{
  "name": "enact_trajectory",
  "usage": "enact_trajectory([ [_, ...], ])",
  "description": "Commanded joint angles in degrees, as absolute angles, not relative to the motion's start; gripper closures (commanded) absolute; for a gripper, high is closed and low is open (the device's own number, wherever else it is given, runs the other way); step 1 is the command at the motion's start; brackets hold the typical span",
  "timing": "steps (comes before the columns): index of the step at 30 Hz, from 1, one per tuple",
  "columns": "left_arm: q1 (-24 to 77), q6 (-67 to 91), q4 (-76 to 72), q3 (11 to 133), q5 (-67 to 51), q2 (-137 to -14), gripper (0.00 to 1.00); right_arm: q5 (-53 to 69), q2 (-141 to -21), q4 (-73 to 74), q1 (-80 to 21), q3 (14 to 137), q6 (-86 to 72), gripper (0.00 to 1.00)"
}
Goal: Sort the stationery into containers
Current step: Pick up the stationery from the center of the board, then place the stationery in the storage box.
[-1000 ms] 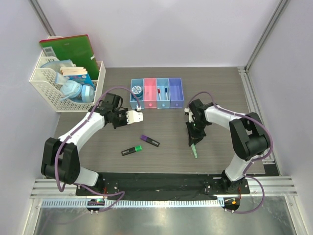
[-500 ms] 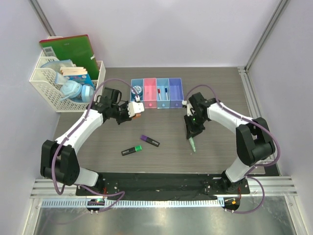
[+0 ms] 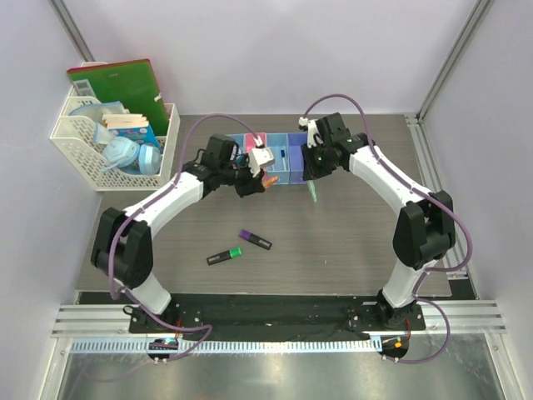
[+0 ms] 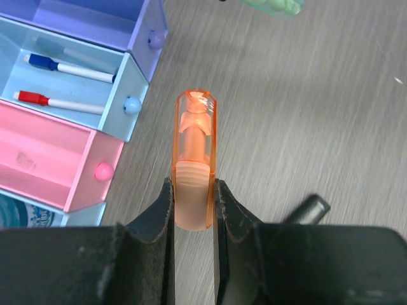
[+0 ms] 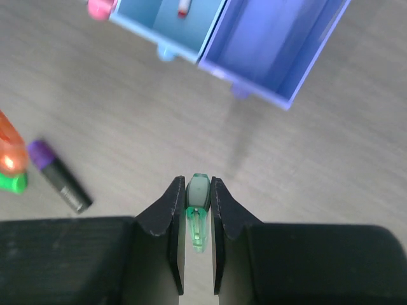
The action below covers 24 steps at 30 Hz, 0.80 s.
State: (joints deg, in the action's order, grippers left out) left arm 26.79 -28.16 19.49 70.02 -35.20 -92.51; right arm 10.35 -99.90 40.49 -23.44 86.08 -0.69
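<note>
Left claw (image 4: 193,194) pinches the orange highlighter (image 4: 194,143) just at 6 o'clock of the pink bin (image 4: 44,159); right claw (image 5: 198,190) pinches the pale green pen (image 3: 313,192) at 6 o'clock of the purple bin (image 5: 280,38). Bin row (image 3: 276,160) sits at 12 o'clock on the worktop (image 3: 358,242), with the blue-capped marker (image 4: 70,68) and red-capped marker (image 4: 57,101) in the light blue bin (image 4: 127,70). Purple-black highlighter (image 3: 256,240) and green-black highlighter (image 3: 225,256) lie mid-worktop, close together.

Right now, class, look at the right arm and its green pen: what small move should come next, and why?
Probably carry the pen forward until it hangs over the purple bin. The right fingers pinch the pen over bare table, short of that bin's near wall. What shows of the bin looks empty, so a drop there seems sensible.
</note>
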Motion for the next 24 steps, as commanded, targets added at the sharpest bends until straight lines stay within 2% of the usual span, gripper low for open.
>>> enact_trajectory([
  [1, 29.8, -16.7, 9.1, 74.6, -27.9, -96.1, 1.00, 5.3, -102.6, 36.5, -22.5, 91.2, 2.2, 0.99],
  [8, 30.1, -4.0, 4.5, 80.4, -20.1, -99.8, 1.00, -3.2, -102.4, 31.2, -18.9, 93.4, 2.2, 0.99],
  [17, 29.6, -0.3, 4.0, 82.0, 2.3, -104.5, 1.00, -5.6, -98.1, 27.3, -17.6, 91.6, 2.5, 0.99],
  [24, 27.9, 3.3, 8.6, 86.9, 6.2, -110.9, 1.00, -6.4, -94.8, 26.3, -18.0, 91.1, 4.3, 0.99],
])
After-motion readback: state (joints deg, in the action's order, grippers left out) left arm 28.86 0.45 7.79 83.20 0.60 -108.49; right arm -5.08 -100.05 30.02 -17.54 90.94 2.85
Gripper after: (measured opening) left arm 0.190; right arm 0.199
